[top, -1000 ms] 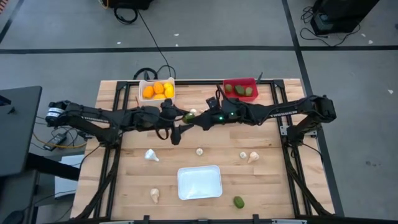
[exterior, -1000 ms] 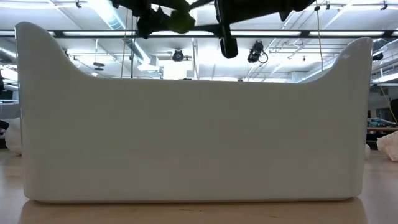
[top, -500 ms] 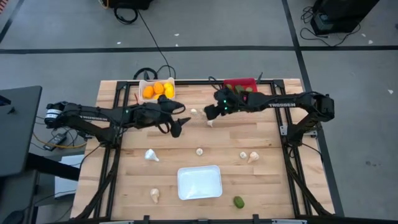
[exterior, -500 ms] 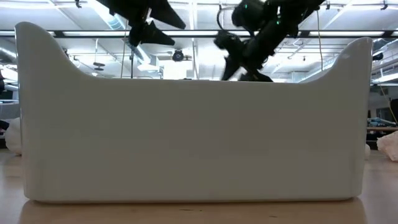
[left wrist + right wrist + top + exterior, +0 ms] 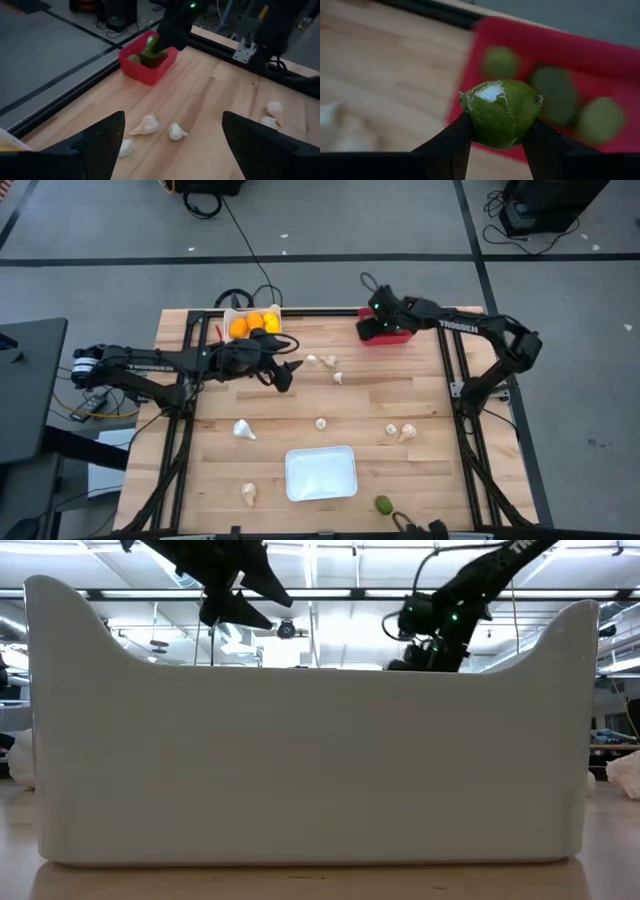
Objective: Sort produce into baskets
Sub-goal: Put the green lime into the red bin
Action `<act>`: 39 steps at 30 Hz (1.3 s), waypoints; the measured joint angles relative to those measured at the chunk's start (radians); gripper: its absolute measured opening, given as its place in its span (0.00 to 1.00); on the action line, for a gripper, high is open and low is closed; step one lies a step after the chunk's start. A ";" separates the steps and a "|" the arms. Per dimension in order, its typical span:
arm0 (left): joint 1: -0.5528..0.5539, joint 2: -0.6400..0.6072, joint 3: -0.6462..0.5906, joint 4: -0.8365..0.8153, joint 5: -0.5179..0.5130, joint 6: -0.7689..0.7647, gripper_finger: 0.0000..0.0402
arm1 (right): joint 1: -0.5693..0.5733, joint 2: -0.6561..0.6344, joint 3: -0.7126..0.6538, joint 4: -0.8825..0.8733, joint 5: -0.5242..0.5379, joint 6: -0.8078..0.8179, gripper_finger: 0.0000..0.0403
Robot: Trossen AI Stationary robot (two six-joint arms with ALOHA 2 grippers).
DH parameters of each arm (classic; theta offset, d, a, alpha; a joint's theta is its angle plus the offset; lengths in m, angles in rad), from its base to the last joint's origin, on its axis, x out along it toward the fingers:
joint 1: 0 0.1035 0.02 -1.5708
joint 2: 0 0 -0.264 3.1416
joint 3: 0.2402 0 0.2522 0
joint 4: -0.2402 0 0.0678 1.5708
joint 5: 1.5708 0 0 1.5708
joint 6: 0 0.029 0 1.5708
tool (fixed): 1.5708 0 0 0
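Green, round and dull-skinned, a toy lime [image 5: 501,114] is pinched between the dark fingers [image 5: 451,145] of the right hand [image 5: 368,328], poised above the small red plastic bin [image 5: 392,337] at the far edge of the wooden counter [image 5: 420,395]; three more green fruits [image 5: 554,96] lie in it. Left hand [image 5: 286,373] hovers wide and empty beside the white bin of oranges [image 5: 252,325]. Whitish garlic bulbs [image 5: 148,124] lie scattered on the counter near it.
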State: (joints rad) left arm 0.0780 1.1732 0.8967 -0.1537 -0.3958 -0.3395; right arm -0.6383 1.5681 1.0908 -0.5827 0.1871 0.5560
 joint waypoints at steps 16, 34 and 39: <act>0.053 0.000 0.000 -0.008 0.000 -0.094 0.85 | -0.120 0.000 0.000 -0.064 -0.094 -0.066 0.60; 0.028 0.000 0.000 -0.043 0.254 -0.218 0.85 | 0.182 -0.116 0.000 -0.069 -0.007 -0.061 0.61; -0.025 0.034 0.000 0.053 0.227 -0.272 0.85 | 0.318 -0.185 0.000 -0.068 -0.005 0.019 0.61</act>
State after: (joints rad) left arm 0.0527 1.2077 0.8967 -0.1007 -0.1688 -0.6118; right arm -0.3204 1.3826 1.0904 -0.6506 0.1825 0.5750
